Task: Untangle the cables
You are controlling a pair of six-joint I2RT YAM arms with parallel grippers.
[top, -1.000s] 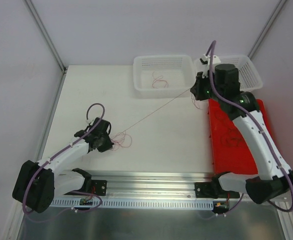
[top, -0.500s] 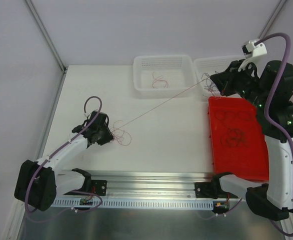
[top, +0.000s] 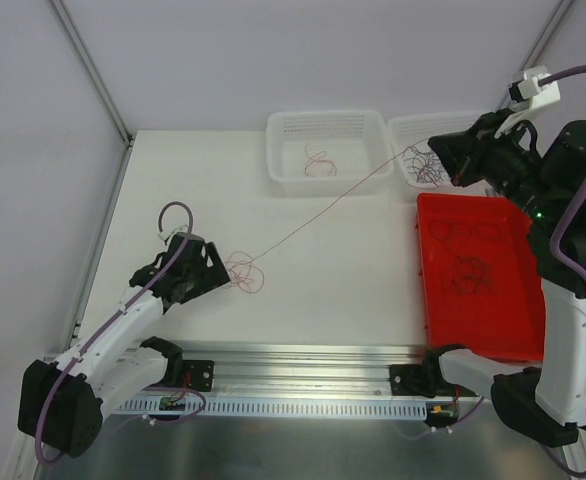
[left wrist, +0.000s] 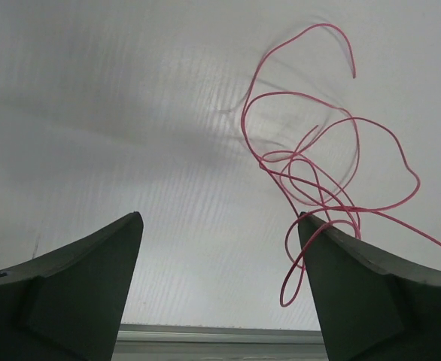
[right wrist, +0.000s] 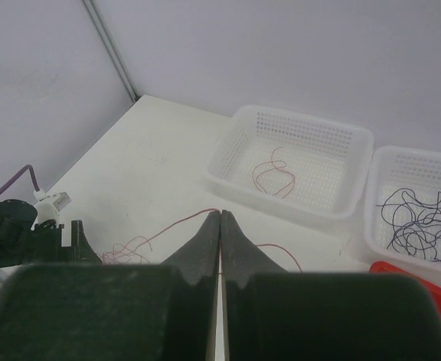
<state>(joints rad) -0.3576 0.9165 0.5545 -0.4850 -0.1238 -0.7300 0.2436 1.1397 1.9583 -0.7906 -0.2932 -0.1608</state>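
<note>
Two arms work over a white counter (top: 193,180). The right arm's jaws, pressed together, pinch a red cable (top: 313,218) above the right basket (top: 423,118). The left arm's jaws have just spread, freeing its coiled end (top: 243,272) to pull loose.

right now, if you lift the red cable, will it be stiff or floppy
Probably floppy: the red cable lies in loose overlapping curls on the table. Likely very light, being hair-thin where it stretches to the right gripper. Its loops may well snag each other when pulled.
</note>
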